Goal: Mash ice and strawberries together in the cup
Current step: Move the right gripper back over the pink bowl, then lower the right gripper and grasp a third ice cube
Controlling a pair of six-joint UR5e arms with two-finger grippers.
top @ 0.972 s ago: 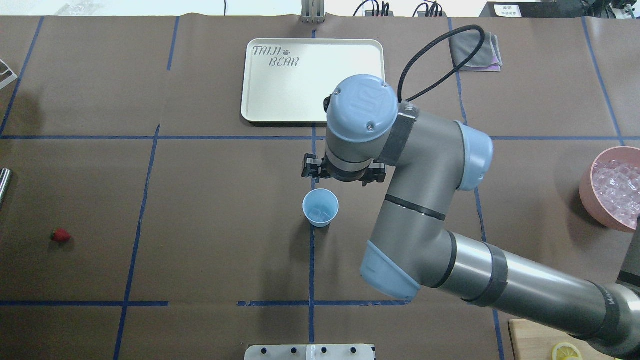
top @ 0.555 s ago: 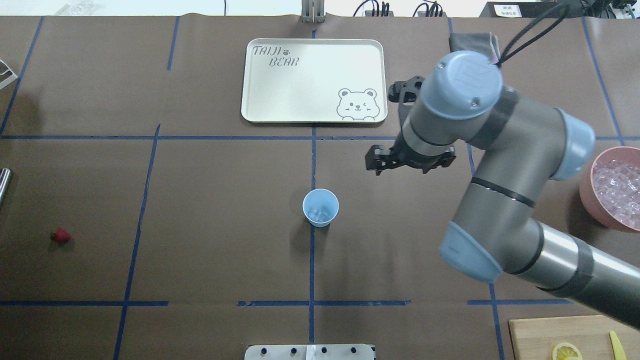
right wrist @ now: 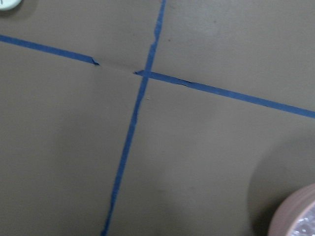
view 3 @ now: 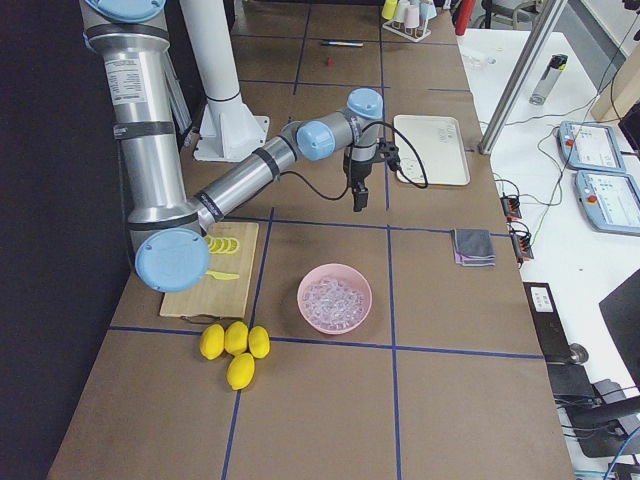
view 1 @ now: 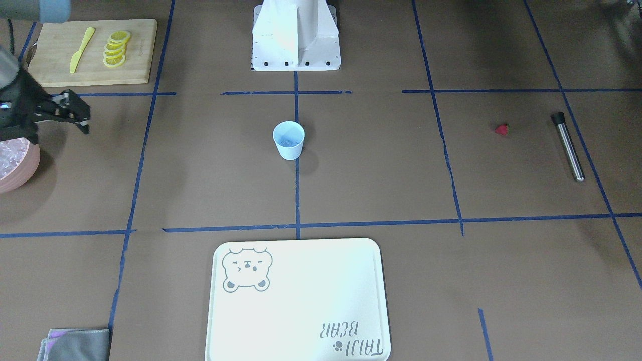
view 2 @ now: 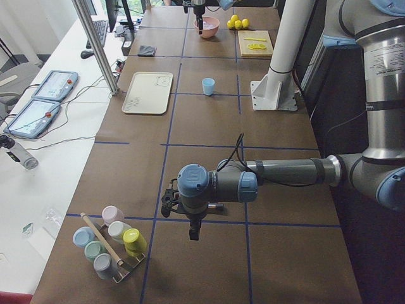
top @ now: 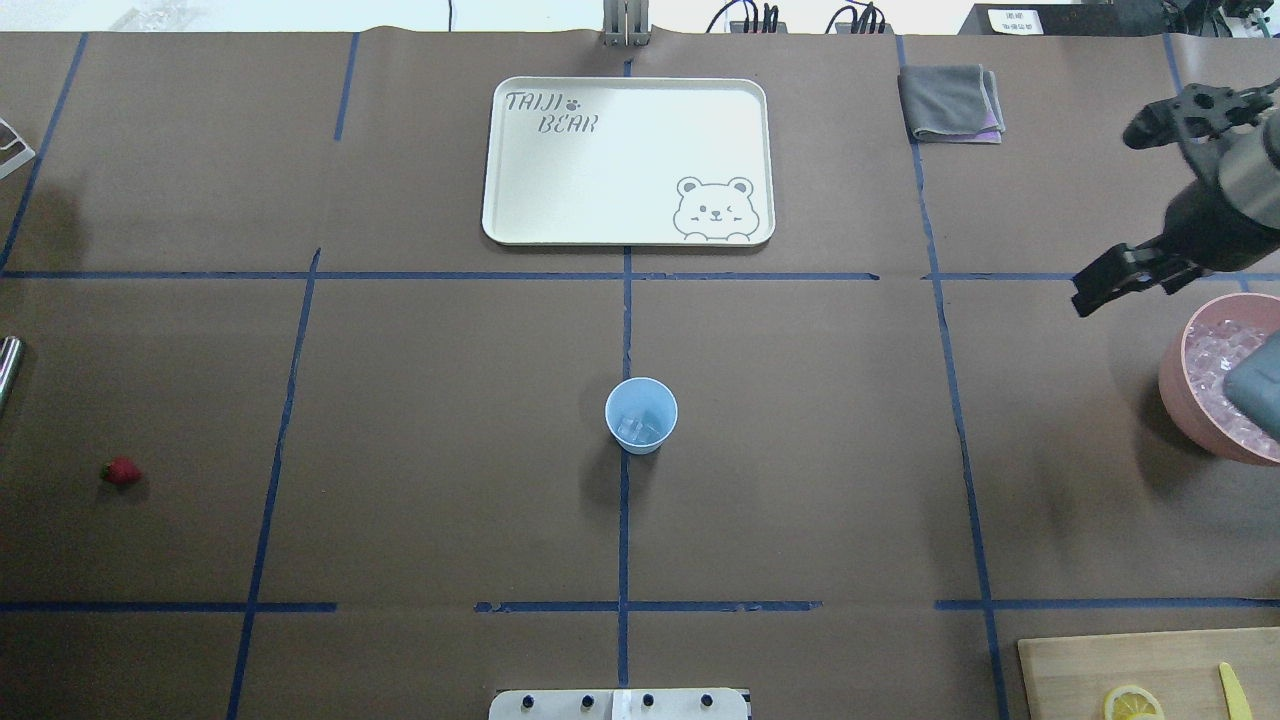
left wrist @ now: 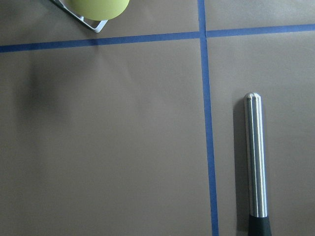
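- My left jaws hang above the left end of the worktop (top: 450, 400), near a steel rod (left wrist: 256, 157); they are wide apart.
- The strawberry (top: 121, 471) lies far left, well apart from the cup (top: 640, 395).
- The cup, light blue, stands upright at centre, ice cubes (top: 640, 430) inside.
- My right jaws are spread wide apart, gripping nothing, near the pink bowl (top: 1172, 385) of ice.

Smooth plastic cup (view 1: 289, 151) on matt brown paper (top: 450, 400).
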